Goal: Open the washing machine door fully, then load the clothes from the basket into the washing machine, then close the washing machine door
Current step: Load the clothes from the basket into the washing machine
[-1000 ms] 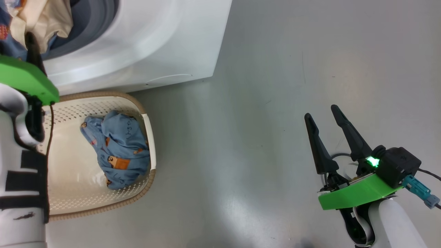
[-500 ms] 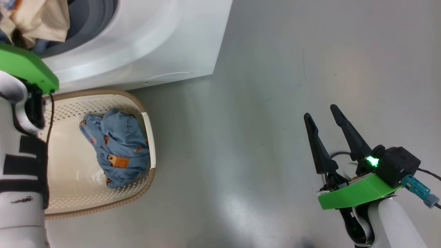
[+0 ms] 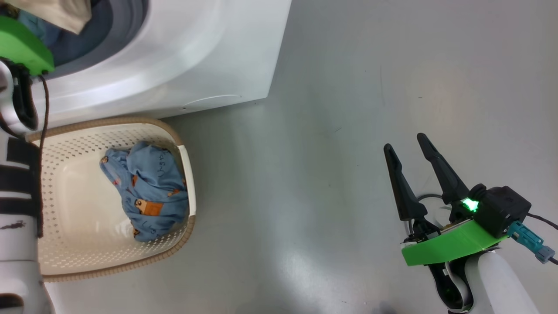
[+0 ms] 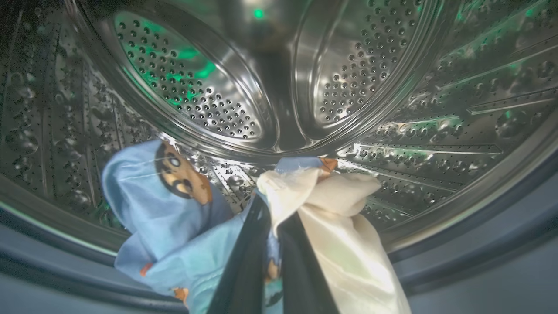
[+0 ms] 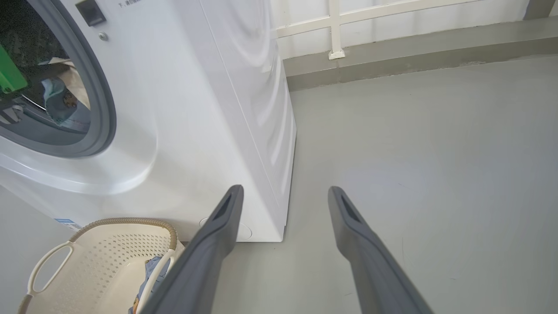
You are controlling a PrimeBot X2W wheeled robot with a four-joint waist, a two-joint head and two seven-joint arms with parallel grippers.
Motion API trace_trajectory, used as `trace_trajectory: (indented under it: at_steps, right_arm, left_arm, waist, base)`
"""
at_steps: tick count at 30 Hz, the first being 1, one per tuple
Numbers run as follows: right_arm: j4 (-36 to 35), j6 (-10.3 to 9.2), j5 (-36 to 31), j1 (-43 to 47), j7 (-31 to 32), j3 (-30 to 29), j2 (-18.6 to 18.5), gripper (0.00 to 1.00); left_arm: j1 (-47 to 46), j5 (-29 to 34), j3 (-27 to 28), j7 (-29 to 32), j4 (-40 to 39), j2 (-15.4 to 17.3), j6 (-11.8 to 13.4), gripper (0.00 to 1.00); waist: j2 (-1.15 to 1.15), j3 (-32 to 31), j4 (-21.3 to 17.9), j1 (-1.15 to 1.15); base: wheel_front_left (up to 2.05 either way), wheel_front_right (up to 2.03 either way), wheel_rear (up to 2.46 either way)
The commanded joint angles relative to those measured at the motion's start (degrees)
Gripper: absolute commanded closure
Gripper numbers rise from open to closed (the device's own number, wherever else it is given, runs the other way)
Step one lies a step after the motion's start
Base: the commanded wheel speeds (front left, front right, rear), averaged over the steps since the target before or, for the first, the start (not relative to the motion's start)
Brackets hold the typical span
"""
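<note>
- washing machine (image 3: 174, 56): white, grey door seal
- basket (image 3: 74, 146): cream, perforated, brown woven rim
- blue garment (image 3: 148, 187): light blue, orange-brown patches, cartoon prints
- cream garment (image 4: 344, 244): pale cream

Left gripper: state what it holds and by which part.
The left gripper is shut on the clothes, pinching a bunched fold where the cream garment meets the blue garment; which part of either garment cannot be told.

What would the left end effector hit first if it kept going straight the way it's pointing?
Most likely the back wall of the steel drum. The left end effector, shut on the clothes, points straight into it with nothing else ahead, though depth is hard to judge.
</note>
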Motion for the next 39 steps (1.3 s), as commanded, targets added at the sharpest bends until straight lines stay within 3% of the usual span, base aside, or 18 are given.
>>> trace_trajectory:
  at_steps: [1,33,39]
  right_arm:
    - [-1.2,0.08,0.9,0.9,-0.3,1.7,0.0,0.00]
    - [-3.9,0.08,0.4,2.5,-0.3,0.3,-0.9,0.00]
    - [-3.9,0.08,0.4,1.9,-0.3,0.9,-0.9,0.00]
  left_arm:
    - [-1.4,0.9,0.3,-1.1,-0.9,3.2,-0.2,1.00]
    - [-19.1,2.9,-4.3,-9.6,7.7,5.5,-3.7,1.00]
    - [-18.8,4.7,-3.5,-9.7,-4.5,6.5,-3.9,1.00]
  waist:
    - [0.00,0.0,-0.2,0.00]
    - [0.00,10.8,0.2,0.00]
    - [0.00,12.0,0.2,0.00]
  base:
    - [0.00,0.00,0.00]
    - [0.00,0.00,0.00]
    - [0.00,0.00,0.00]
